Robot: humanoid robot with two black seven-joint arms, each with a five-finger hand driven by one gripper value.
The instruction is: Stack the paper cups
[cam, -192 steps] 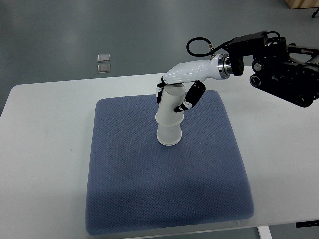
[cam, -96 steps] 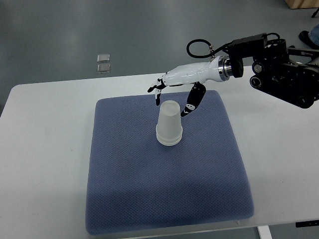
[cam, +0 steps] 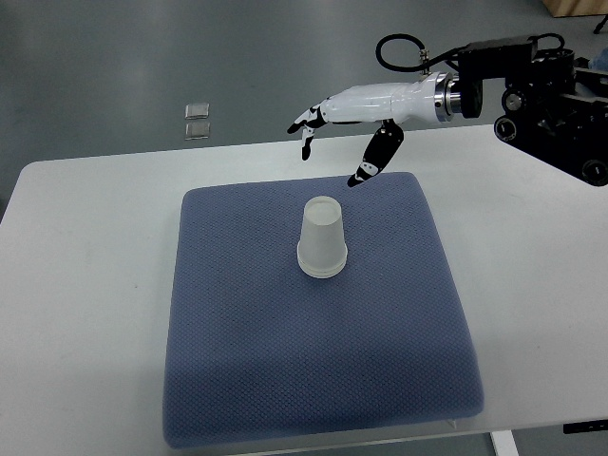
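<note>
A stack of white paper cups (cam: 321, 238) stands upside down on the blue-grey mat (cam: 313, 370), a little behind its middle. My right hand (cam: 332, 147) is raised above and behind the stack, clear of it, with its fingers spread and empty. Its white forearm runs back to the black arm (cam: 551, 90) at the right edge. The left arm is out of view.
The mat lies on a white table (cam: 85, 285). Two small grey squares (cam: 198, 120) lie on the floor beyond the table's far edge. The table's front edge is close below the mat.
My right hand let go of the top cup, opened, and rose up and back away from the stack. The stack now stands upright on its own.
</note>
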